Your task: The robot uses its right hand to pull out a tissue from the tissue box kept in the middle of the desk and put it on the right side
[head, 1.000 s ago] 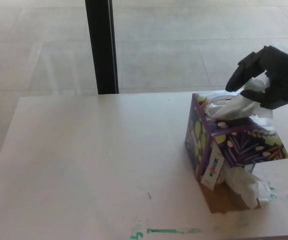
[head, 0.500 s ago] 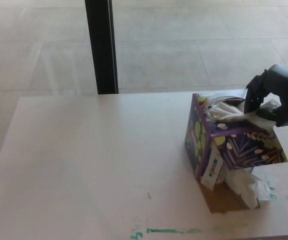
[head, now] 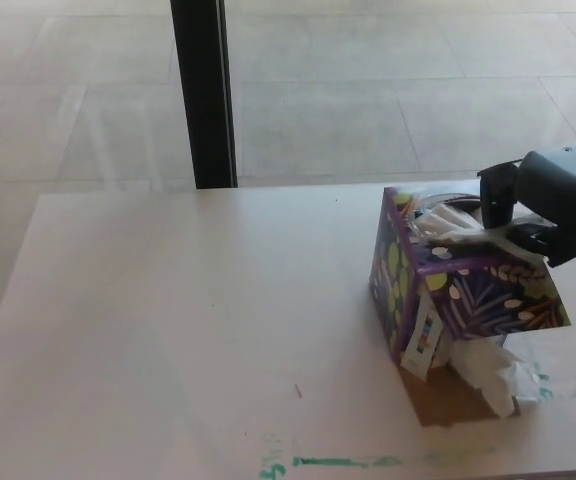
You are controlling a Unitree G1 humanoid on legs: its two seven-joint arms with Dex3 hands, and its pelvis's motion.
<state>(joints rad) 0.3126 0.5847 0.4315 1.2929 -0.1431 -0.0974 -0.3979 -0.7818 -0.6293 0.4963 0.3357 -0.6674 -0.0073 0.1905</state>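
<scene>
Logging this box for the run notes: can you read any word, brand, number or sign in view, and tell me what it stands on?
No readable text anywhere.
White label on the tissue box corner: small coloured marks, too blurred to read.
Box sides: leaf and dot pattern only.
Desk: green smears, no letters.

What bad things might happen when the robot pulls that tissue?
The tissue box might tip over or get dragged along. The tissue in the right robot hand might tear. It might also land on the crumpled tissue beside the box.
</scene>
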